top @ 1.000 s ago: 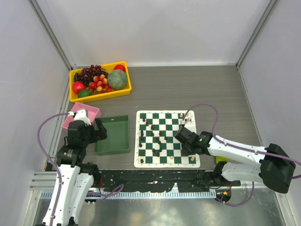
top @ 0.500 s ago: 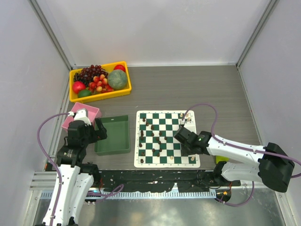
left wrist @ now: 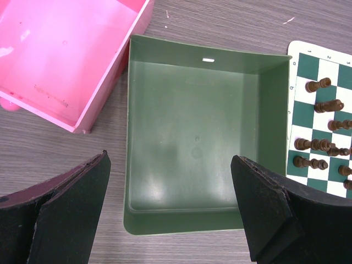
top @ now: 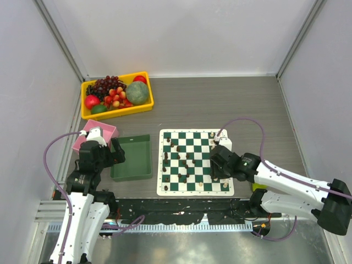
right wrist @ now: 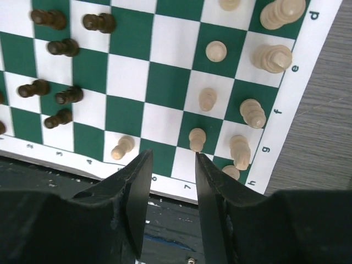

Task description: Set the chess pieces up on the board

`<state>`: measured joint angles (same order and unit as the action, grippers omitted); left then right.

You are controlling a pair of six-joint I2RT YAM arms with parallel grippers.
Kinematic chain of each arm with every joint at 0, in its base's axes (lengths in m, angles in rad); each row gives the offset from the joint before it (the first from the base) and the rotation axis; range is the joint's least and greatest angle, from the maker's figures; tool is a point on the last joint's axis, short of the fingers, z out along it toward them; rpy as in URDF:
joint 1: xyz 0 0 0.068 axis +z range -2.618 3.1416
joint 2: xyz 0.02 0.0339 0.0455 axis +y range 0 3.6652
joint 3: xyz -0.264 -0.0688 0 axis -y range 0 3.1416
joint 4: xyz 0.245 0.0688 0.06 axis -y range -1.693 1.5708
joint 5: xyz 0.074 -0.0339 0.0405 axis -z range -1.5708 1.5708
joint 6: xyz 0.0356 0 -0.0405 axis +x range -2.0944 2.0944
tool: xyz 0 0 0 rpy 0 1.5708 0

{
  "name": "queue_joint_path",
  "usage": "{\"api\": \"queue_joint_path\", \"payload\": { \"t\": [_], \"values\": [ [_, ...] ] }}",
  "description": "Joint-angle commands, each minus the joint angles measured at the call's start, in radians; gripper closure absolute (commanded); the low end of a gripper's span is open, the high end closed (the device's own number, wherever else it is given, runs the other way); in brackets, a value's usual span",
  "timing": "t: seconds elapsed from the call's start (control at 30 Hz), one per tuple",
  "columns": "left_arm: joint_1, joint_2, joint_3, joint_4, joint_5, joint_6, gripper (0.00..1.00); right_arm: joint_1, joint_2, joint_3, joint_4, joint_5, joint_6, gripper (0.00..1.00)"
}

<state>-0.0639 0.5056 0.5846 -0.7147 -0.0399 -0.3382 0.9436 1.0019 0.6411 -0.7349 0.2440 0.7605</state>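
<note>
Board (top: 190,133) flat on the desk, close to the near edge and a little right of the middle. Chess pieces spread over it: dark pieces (right wrist: 66,48) scattered across the left half and the centre squares, cream pieces (right wrist: 253,113) gathered along the right edge and toward the near right corner.

Right pincer (right wrist: 171,159) low over the near right part of the board, above the squares by the near border. Fingers parted to a moderate gap, with nothing between them and nothing held. One cream pawn (right wrist: 197,137) upright on a green square just beyond the tip of the right finger, close to it but not gripped. Another cream pawn (right wrist: 122,147) on a white square just left of the left finger, tilted or seen at a slant.

Left pincer (left wrist: 170,165) spread wide and empty, hanging above the left wall of a green tray (left wrist: 192,49). Tray just beside the board's left edge, nothing inside it. Pink tray (left wrist: 104,96) just beside the green tray, at its far left corner, toward the left edge of the desk. Yellow bin (top: 117,114) of fruit at the far left corner of the desk, well apart from the board.
</note>
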Motion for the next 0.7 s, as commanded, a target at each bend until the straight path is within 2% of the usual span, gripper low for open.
{"api": "queue_joint_path", "payload": {
  "t": [0.0,0.27,0.67],
  "values": [
    [0.001,-0.013,0.029,0.032,0.009,-0.002,0.01,0.006,-0.029,0.057,0.024,-0.044,-0.024,0.55],
    [0.001,-0.019,0.027,0.031,0.006,-0.002,0.01,0.055,0.086,0.057,0.123,-0.112,-0.018,0.53],
    [0.003,-0.018,0.029,0.032,0.003,-0.002,0.01,0.129,0.237,0.101,0.172,-0.11,-0.004,0.53]
  ]
}}
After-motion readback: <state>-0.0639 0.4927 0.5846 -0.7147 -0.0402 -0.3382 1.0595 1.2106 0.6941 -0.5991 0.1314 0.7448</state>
